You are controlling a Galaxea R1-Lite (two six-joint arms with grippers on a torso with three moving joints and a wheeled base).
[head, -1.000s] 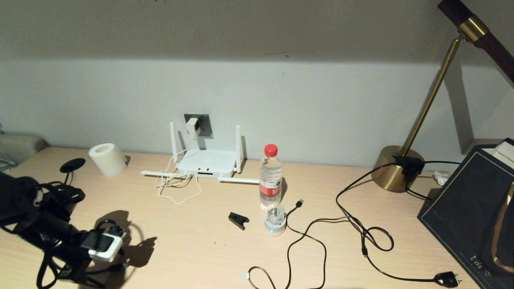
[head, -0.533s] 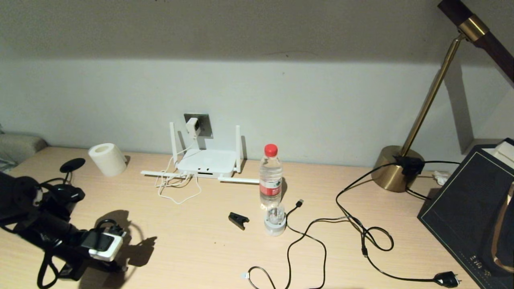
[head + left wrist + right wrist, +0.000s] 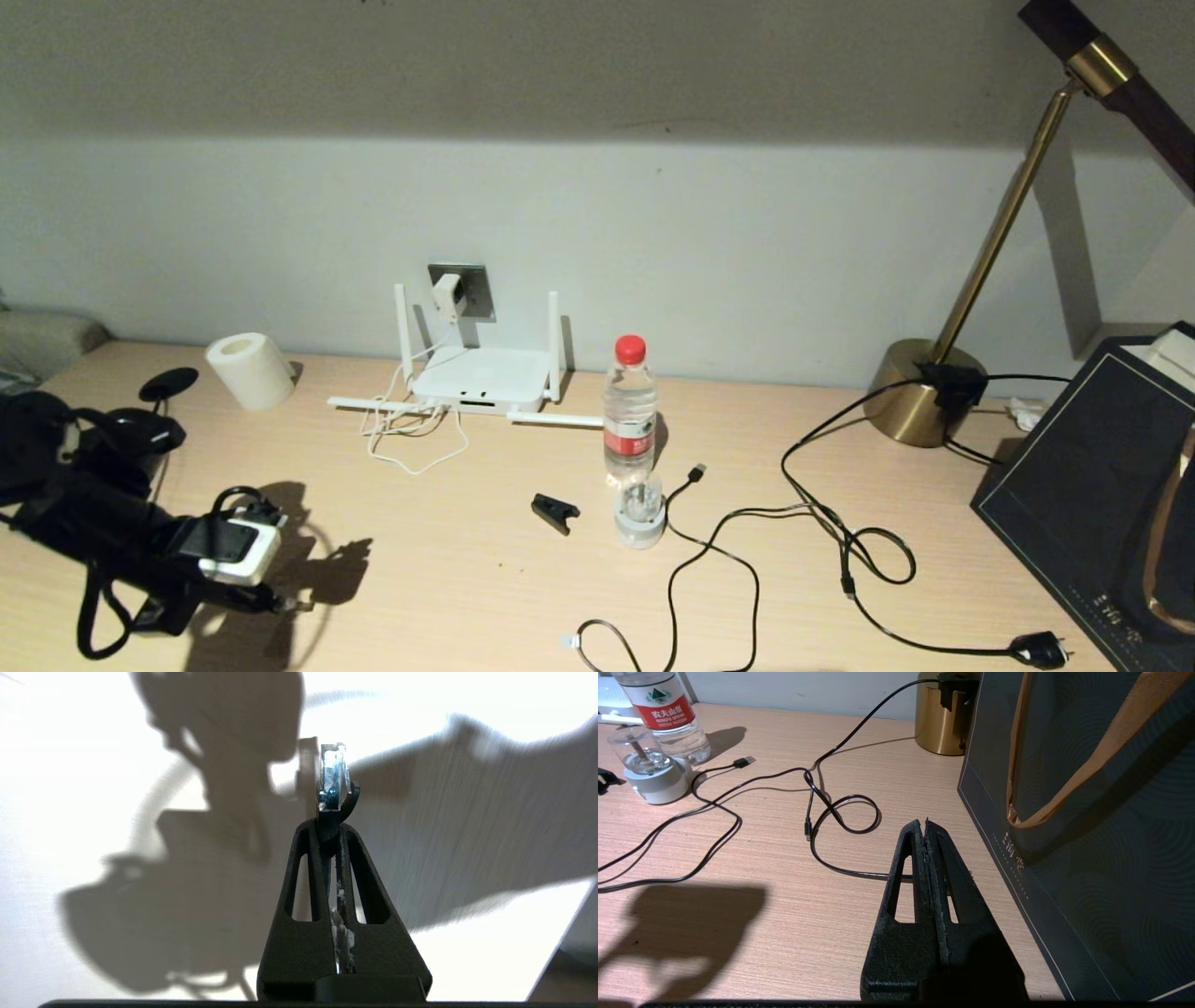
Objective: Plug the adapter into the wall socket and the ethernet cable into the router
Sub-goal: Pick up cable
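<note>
The white adapter (image 3: 447, 294) sits in the grey wall socket (image 3: 478, 287), and its white cord runs down to the router (image 3: 481, 377) below it. At the table's front left, my left gripper (image 3: 276, 600) is shut on the ethernet cable's clear plug (image 3: 332, 772), which sticks out past the fingertips (image 3: 348, 833). My own black wiring loops over that arm. A flat black oval thing (image 3: 168, 383) lies further back. My right gripper (image 3: 923, 823) hangs shut and empty over the table beside a dark bag.
A paper roll (image 3: 250, 371) lies left of the router. A water bottle (image 3: 629, 406), a small domed device (image 3: 639, 515) and a black clip (image 3: 555, 511) stand mid-table. The thin USB cable (image 3: 695, 472), the lamp cord (image 3: 1038, 648), the brass lamp base (image 3: 920, 403) and the dark bag (image 3: 1102, 485) fill the right side.
My left arm has shifted slightly left and back over the front of the table, and its shadow has moved with it. Nothing else has moved.
</note>
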